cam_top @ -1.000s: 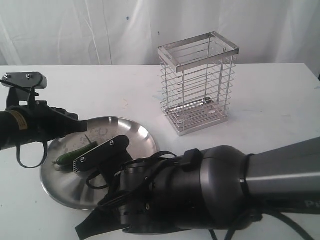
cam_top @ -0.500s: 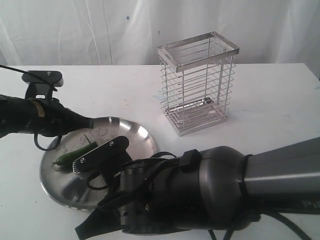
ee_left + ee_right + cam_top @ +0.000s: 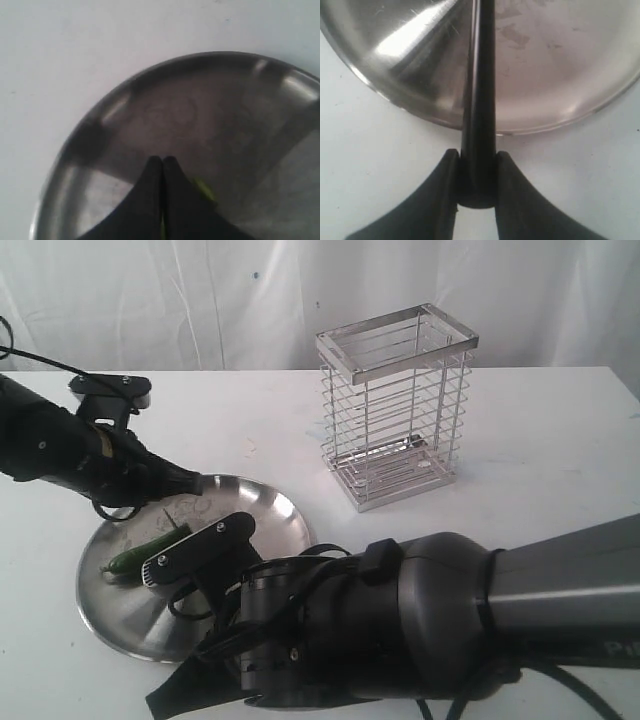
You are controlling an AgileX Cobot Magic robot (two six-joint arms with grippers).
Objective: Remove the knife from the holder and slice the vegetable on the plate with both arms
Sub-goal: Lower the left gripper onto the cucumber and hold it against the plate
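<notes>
The dark-green vegetable (image 3: 140, 554) lies on the left part of the steel plate (image 3: 280, 508). My left gripper (image 3: 193, 481) hangs over the plate's far-left rim, just beyond the vegetable. In the left wrist view the left gripper (image 3: 162, 160) is shut, fingertips pressed together over the plate (image 3: 100, 112), with a bit of the vegetable (image 3: 204, 189) showing beneath them. My right gripper (image 3: 477, 160) is shut on the knife (image 3: 479, 100) by its black handle, which reaches over the plate (image 3: 560, 75). A thin dark blade tip (image 3: 169, 519) shows beside the vegetable. In the exterior view the right arm's gripper shows at the plate's near edge.
The wire holder (image 3: 395, 410) stands upright behind and to the right of the plate, with no knife in it. The right arm (image 3: 400, 630) fills the near foreground, its camera mount (image 3: 200, 545) over the plate. A white curtain closes off the back.
My left arm has swung right and farther back along the plate's rim, its wrist turning. The right arm and knife have hardly moved.
</notes>
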